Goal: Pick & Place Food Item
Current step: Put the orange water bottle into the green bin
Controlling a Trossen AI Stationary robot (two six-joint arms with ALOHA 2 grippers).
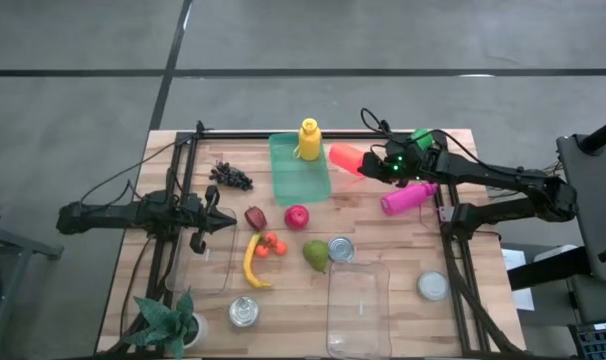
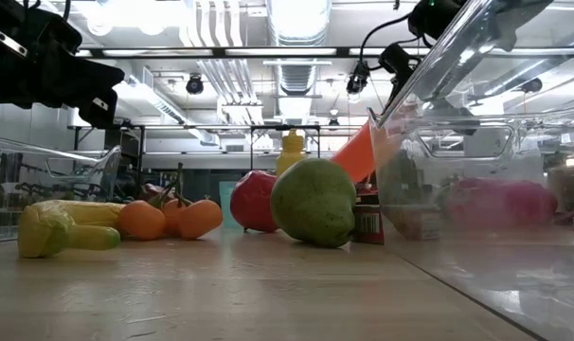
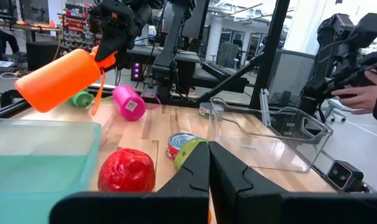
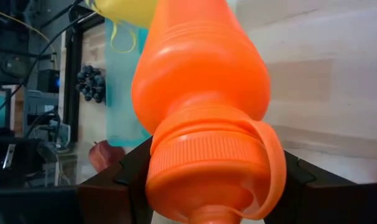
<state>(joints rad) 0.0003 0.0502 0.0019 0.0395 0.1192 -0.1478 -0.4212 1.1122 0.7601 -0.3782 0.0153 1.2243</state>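
Presently we find the right gripper point(image 4: 207, 180) pinching the orange bottle point(image 1: 347, 158) by its cap end, carrying it tilted above the table beside the green tray point(image 1: 299, 170), its likely destination. The left gripper point(image 3: 208, 180), fingers pressed together, waits near the red apple point(image 3: 127, 170).
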